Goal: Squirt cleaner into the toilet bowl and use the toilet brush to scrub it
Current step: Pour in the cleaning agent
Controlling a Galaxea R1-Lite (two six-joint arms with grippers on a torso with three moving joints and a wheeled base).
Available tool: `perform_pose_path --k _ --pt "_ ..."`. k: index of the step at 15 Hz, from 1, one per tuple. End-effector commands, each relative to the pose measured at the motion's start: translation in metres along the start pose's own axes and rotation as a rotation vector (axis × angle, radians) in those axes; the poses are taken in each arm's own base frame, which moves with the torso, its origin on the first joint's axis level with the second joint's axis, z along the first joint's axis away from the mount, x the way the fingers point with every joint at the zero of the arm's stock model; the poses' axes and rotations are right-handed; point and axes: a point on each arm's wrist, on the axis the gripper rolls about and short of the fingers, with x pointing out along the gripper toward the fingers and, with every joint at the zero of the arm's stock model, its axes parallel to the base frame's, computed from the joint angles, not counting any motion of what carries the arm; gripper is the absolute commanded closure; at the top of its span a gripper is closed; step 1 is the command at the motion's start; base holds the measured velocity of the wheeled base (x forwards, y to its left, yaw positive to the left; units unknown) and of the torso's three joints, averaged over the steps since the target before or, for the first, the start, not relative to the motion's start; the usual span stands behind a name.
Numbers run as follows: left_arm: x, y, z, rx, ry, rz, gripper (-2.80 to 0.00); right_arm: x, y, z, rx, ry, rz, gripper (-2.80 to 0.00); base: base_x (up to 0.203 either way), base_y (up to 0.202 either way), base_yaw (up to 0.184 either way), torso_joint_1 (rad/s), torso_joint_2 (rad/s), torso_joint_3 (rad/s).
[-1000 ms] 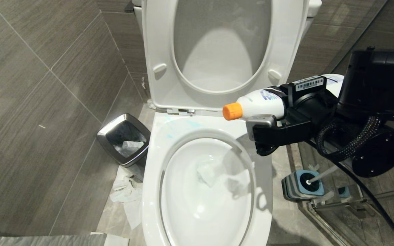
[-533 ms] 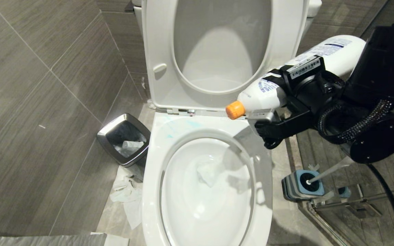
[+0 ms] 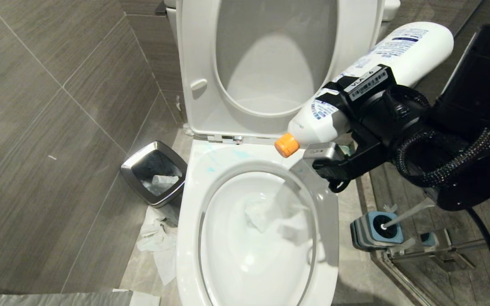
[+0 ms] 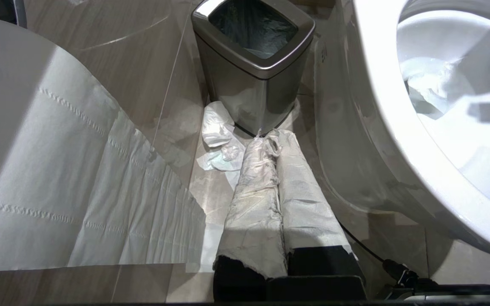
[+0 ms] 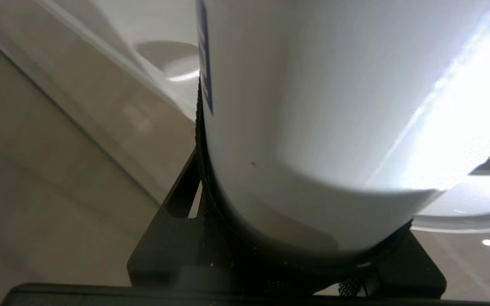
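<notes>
I have the right gripper [image 3: 334, 127] clamped around the middle of the white cleaner bottle [image 3: 381, 63], its orange cap [image 3: 286, 145] tipped down over the back right of the toilet bowl [image 3: 253, 238] rim. To squirt well, I judge I should bring the nozzle further inward until it hangs over the basin, not the rim, tilt steeper, then squeeze; I cannot tell whether the cap is open. Turquoise smears of cleaner [image 3: 223, 155] already mark the rear rim, so aim matters. A wad of paper [image 3: 258, 216] sits in the bowl. The toilet brush [image 3: 406, 214] stands in its blue-and-grey holder [image 3: 374, 229] on the floor to the bowl's right. The left gripper [image 4: 279, 204], fingers closed and wrapped in tissue, stays parked low by the steel bin [image 4: 253, 63].

Compared with a second ago, the bottle has swung from nearly level to clearly nose-down, its base lifted high.
</notes>
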Motion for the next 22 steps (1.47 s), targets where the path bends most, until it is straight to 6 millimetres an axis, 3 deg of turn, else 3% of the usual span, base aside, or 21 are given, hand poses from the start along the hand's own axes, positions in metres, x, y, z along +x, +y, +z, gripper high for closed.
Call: perform_pose_path --k 1,16,22 --pt "0.001 0.000 -0.002 0.000 0.007 0.001 0.00 -0.005 -0.005 -0.001 -0.036 0.004 -0.026 0.00 0.000 0.000 0.000 0.000 0.00 0.000" --pt "0.001 0.000 -0.002 0.000 0.007 0.001 0.00 -0.027 -0.011 0.003 -0.019 -0.025 -0.090 0.00 0.000 0.000 0.000 0.000 0.00 0.000" --pt "0.001 0.000 -0.002 0.000 0.007 0.001 0.00 -0.028 -0.009 0.007 -0.104 -0.022 -0.103 0.00 0.000 0.000 0.000 0.000 0.00 0.000"
